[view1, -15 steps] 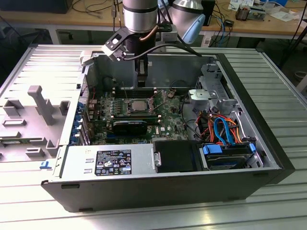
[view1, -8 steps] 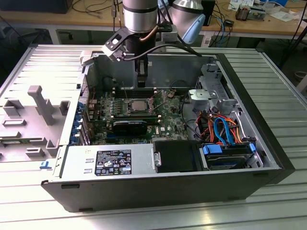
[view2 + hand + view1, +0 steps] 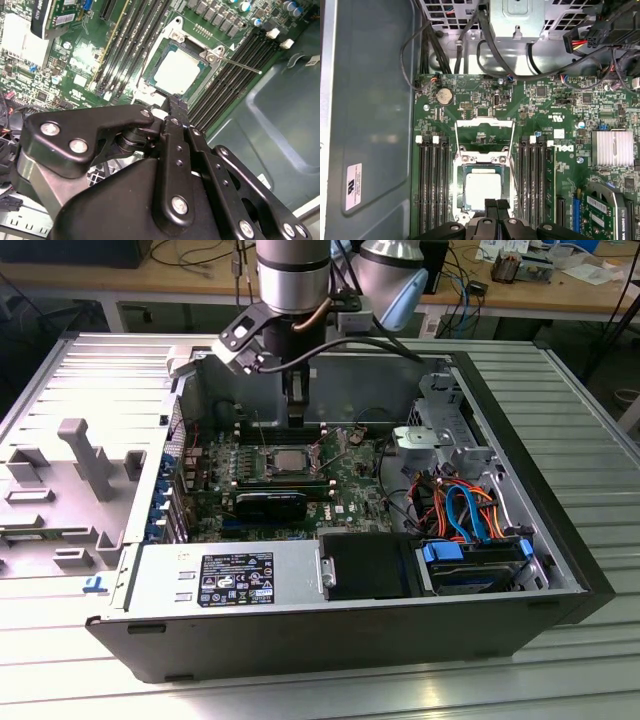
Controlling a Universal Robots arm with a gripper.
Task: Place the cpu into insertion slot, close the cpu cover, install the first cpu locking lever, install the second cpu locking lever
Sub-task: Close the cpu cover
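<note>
**Open computer case [image 3: 130, 635] on a slatted table [image 3: 570, 400], with the arm [image 3: 293, 280] reaching down into it.**

- The gripper [image 3: 495, 204] hangs over the motherboard [image 3: 555, 100]; its fingers are drawn together with nothing between them.
- The cpu [image 3: 482, 189] lies flat in the insertion slot [image 3: 482, 167], silver top upward and square to the rim; the gripper tips stand just above the chip's near edge; contact cannot be told.
- In the first wrist view the cpu cover [image 3: 484, 120] appears swung up off the socket, on the side away from the gripper; the board shows through its central opening.
- In the second wrist view a thin locking lever [image 3: 240, 65] juts free from one socket corner, out across the neighbouring slots.
- Memory slots [image 3: 432, 190] flank the socket closely on two opposite sides; these are the tightest edges.
- Beyond one bank lies the bare case panel [image 3: 370, 125], open room; beyond the other, a finned heat sink [image 3: 612, 147] stands well apart.
- Past the raised cover the board runs flat to a coin cell [image 3: 444, 95]; cables [image 3: 445, 45] bunch along the far edge.
</note>
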